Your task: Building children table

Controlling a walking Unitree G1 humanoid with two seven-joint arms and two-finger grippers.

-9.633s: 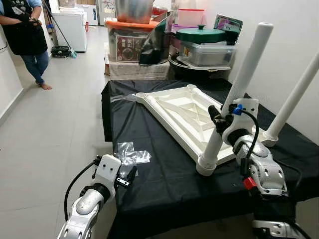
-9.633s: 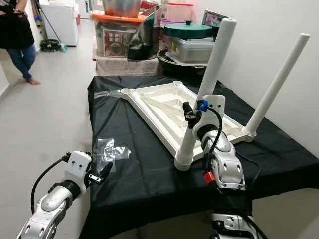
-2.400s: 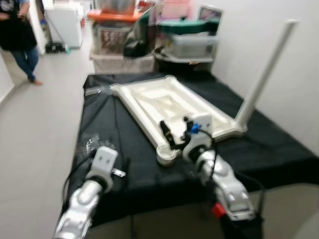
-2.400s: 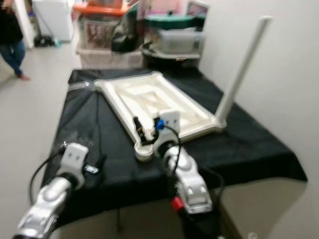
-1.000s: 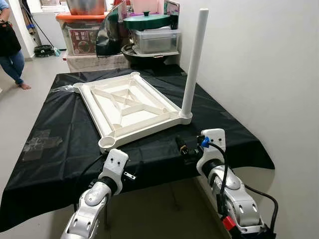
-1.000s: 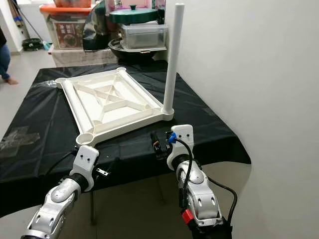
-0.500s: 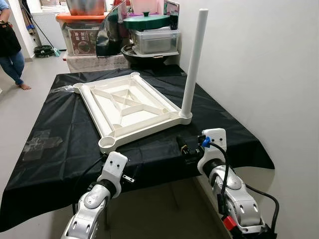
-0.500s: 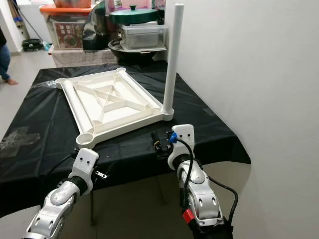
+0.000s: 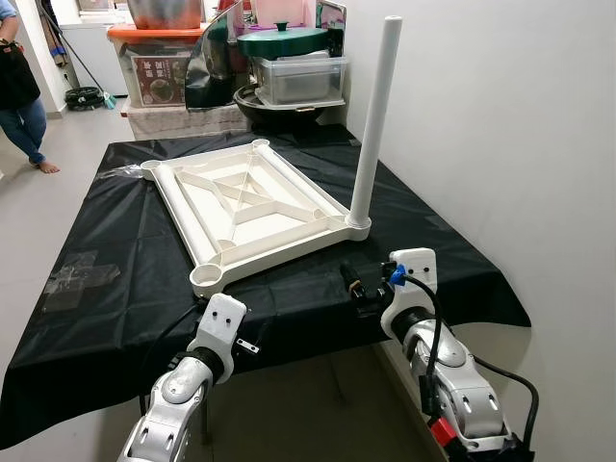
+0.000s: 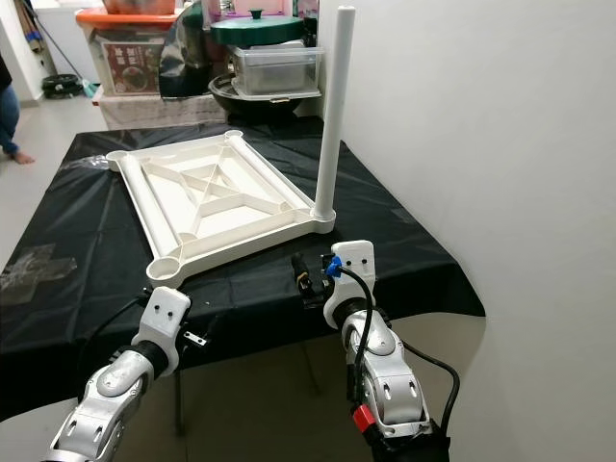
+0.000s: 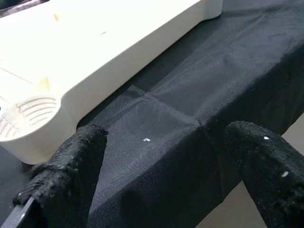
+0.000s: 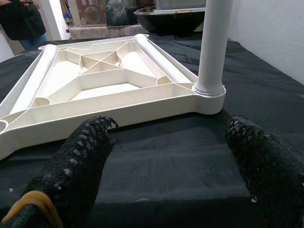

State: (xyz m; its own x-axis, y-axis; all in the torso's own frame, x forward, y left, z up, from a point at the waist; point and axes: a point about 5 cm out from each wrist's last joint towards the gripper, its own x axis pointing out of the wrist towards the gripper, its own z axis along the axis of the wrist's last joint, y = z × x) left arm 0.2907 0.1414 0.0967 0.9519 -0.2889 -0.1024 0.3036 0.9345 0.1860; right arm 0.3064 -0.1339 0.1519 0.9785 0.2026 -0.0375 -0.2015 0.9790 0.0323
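Left tool (image 11: pixel 161 166) and right tool (image 12: pixel 175 161) both stand wide apart, holding and touching nothing, low in frame at the desk's (image 9: pixel 87 318) near edge. The tabletop (image 9: pixel 241 207) lies upside down at centre frame, one leg (image 9: pixel 373 120) upright in its right near corner.

Person (image 9: pixel 21 87) cropped at frame edge
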